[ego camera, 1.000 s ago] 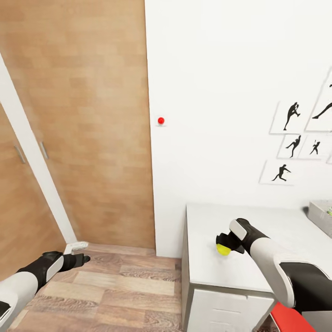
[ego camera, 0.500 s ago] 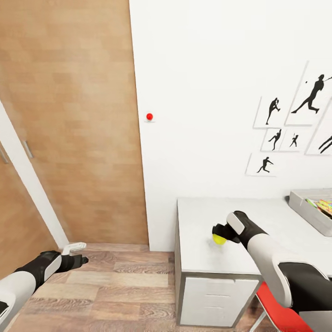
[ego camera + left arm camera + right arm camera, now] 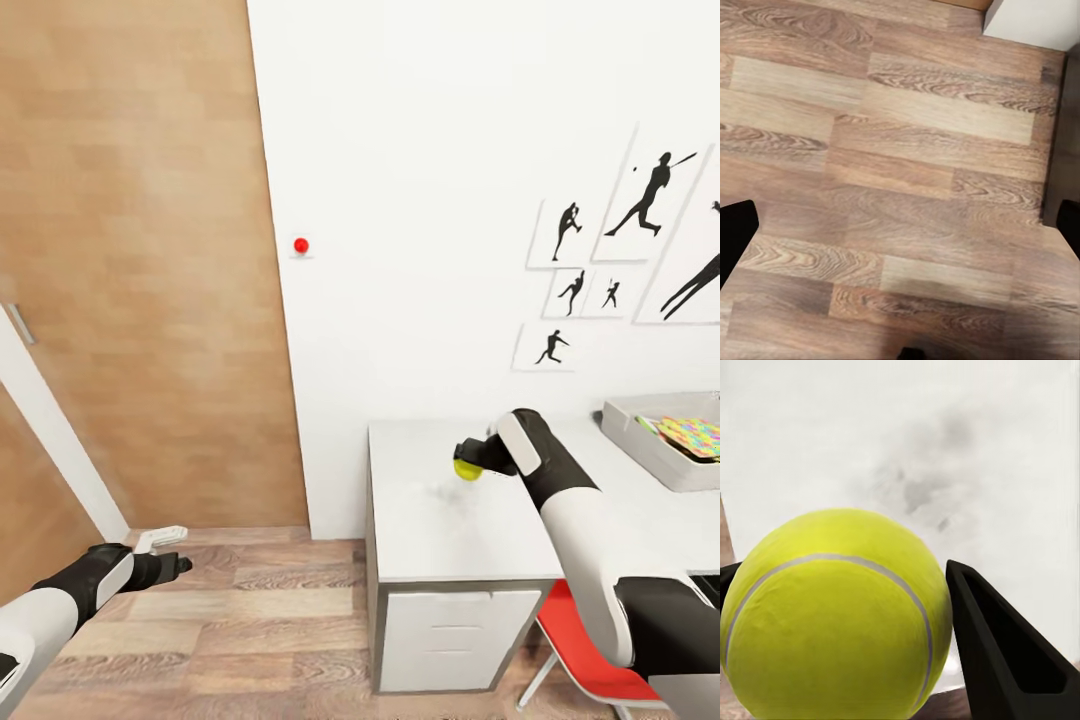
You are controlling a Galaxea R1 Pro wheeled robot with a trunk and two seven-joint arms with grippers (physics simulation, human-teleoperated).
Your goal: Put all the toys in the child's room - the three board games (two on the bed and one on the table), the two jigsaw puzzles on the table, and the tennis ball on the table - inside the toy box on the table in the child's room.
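Right claw grips tennis ball seemingly above table.

- The table stands against the wall, right of the wooden door.
- The toy box sits on the table's far right part, near the wall.
- A jigsaw puzzle lies inside the toy box.
- The tennis ball is between the fingers of the right gripper, above the tabletop, left of the toy box and well apart from it.
- The chair stands before the table, partly under its edge.
- The left gripper hangs over the floor, left of the table, before the door.
- The wall knob is on the wall just beside the door's edge.
- The pictures hang on the wall above the table.
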